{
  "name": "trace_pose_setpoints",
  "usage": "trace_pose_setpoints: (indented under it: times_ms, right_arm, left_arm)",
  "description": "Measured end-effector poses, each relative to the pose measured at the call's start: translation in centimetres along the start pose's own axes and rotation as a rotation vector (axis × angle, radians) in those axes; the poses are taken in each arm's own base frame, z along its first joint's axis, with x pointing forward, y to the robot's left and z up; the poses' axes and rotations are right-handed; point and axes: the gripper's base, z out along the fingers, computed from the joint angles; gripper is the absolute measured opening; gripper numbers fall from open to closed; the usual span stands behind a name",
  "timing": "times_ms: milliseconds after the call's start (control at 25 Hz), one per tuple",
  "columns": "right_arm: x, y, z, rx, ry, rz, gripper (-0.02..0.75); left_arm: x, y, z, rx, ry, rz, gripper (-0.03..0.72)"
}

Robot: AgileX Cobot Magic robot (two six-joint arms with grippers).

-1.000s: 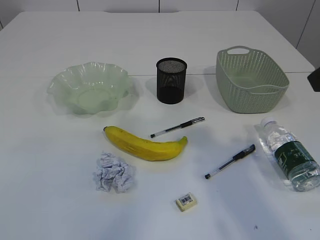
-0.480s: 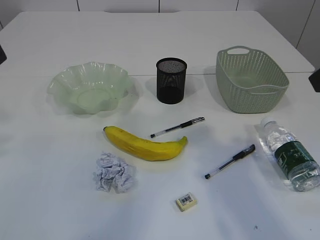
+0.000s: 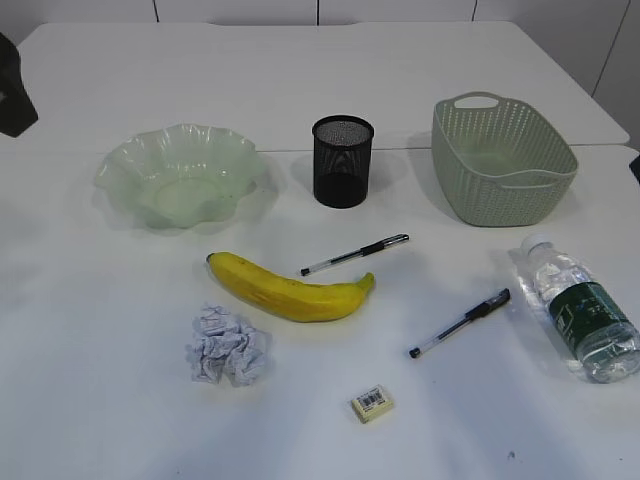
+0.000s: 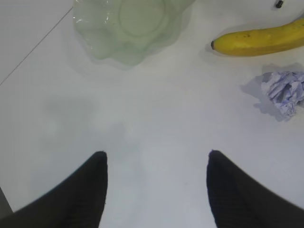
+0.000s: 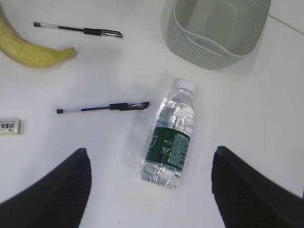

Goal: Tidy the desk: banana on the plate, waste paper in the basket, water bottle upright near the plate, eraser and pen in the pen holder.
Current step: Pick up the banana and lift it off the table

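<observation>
Nothing on the desk [image 3: 100, 400] is tidied yet, as far as I can judge; every piece lies loose and both my grippers hang empty above it.

My left gripper [image 4: 156, 190] has its jaws spread wide with only bare tabletop between them. Far on the left sits the plate [image 3: 180, 175], empty. Nearer and a little right of it lies the banana [image 3: 285, 288], and just near-left of the banana, the waste paper [image 3: 228, 346]. Both look clear to pick up, nothing lying against them.

In the middle, far side, the pen holder [image 3: 343, 160] stands upright and seems empty. One pen [image 3: 355, 254] lies just beside the banana's right tip without touching it, as far as I can tell. The eraser [image 3: 372, 403] rests alone at the near edge. A second pen [image 3: 460, 323] lies right of centre.

On the right, the basket [image 3: 500, 160] stands far back, empty. The water bottle [image 5: 169, 135] lies on its side near it, cap pointing towards the basket, under my right gripper [image 5: 152, 190], whose jaws also stand wide apart, holding nothing.

So all remains: banana, paper, bottle, eraser and pens.
</observation>
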Motion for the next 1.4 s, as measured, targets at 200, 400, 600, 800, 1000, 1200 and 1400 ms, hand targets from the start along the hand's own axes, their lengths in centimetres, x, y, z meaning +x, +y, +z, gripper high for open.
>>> trace_pose_setpoints:
  times_ms: [200,400,600,800,1000,1200,1400]
  right_arm:
    - [0.2,0.0,0.0,-0.002,0.018,-0.001,0.586]
    - [0.2,0.0,0.0,-0.002,0.018,-0.001,0.586]
    - [0.2,0.0,0.0,-0.002,0.018,-0.001,0.586]
    - [0.2,0.0,0.0,0.000,0.019,-0.002,0.585]
    - [0.2,0.0,0.0,0.000,0.019,-0.002,0.586]
    - [0.2,0.0,0.0,0.000,0.019,-0.002,0.586]
    - [0.2,0.0,0.0,0.000,0.019,-0.002,0.586]
  left_arm:
    - [-0.5,-0.3,1.4,0.009,0.026,0.023,0.465]
    - [-0.9,-0.5,2.5,0.014,0.035,0.050,0.465]
    - [-1.1,-0.6,3.3,0.018,0.043,0.095,0.465]
    - [-1.6,-0.7,3.7,0.015,0.009,0.188,0.465]
    - [-2.0,-0.7,3.7,0.006,-0.029,0.268,0.465]
    - [-2.0,-0.8,4.4,0.008,-0.007,0.327,0.465]
    - [-2.2,-1.1,5.6,0.015,0.025,0.355,0.465]
